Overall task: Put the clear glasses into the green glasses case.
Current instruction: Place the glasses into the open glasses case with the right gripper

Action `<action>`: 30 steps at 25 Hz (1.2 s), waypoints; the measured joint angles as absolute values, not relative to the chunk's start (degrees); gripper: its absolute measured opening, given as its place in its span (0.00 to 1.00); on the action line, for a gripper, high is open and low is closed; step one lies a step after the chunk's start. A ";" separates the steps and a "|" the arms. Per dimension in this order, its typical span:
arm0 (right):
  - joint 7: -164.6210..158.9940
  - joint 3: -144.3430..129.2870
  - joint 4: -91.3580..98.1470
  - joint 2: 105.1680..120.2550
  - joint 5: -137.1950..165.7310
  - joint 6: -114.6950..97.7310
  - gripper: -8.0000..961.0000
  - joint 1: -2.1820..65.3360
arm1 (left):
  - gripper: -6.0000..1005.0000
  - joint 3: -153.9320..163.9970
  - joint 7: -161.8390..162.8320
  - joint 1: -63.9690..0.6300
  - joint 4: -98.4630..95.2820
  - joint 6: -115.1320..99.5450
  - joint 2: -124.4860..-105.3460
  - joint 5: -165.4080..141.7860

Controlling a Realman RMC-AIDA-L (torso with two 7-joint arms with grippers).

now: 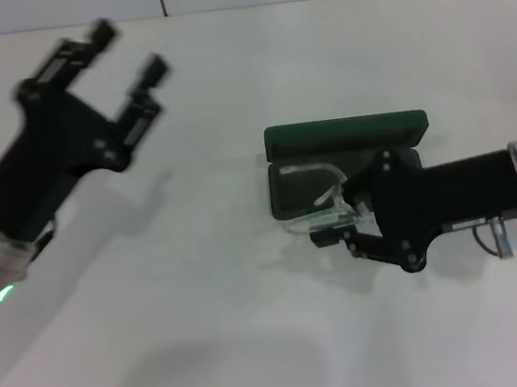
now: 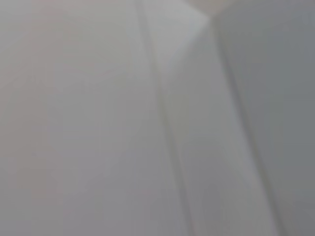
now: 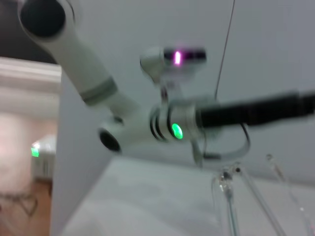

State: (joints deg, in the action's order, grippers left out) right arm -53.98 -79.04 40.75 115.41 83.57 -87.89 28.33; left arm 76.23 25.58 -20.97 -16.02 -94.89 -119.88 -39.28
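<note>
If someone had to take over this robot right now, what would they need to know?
Right gripper: shut on the clear glasses, holding them over the front edge of the open green glasses case, not yet inside it.
Left gripper: open, empty, raised over the white table, far from the case.
Done: case lid is up, glasses picked up and brought to the case.
Left: lower the glasses fully into the case and let go. One clear arm seems to stick out over the front rim, so it may need nudging in.
</note>
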 joint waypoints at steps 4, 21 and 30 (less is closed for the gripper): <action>-68.45 -82.03 58.61 115.78 92.14 -80.75 0.24 23.73 | 0.59 76.20 25.92 -18.30 -15.14 -94.89 -119.56 -34.84; -113.69 -104.42 88.67 116.06 135.29 -64.60 0.25 24.52 | 0.59 75.68 26.62 -16.22 -12.30 -94.80 -119.44 -33.20; -119.39 -105.25 88.98 116.10 140.57 -64.36 0.26 25.06 | 0.59 76.07 26.63 -16.47 -12.30 -94.67 -119.44 -33.31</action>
State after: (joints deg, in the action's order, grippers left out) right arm -119.39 -105.25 88.98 116.10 140.57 -64.36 25.06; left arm 76.07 26.63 -16.47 -12.30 -94.67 -119.44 -33.31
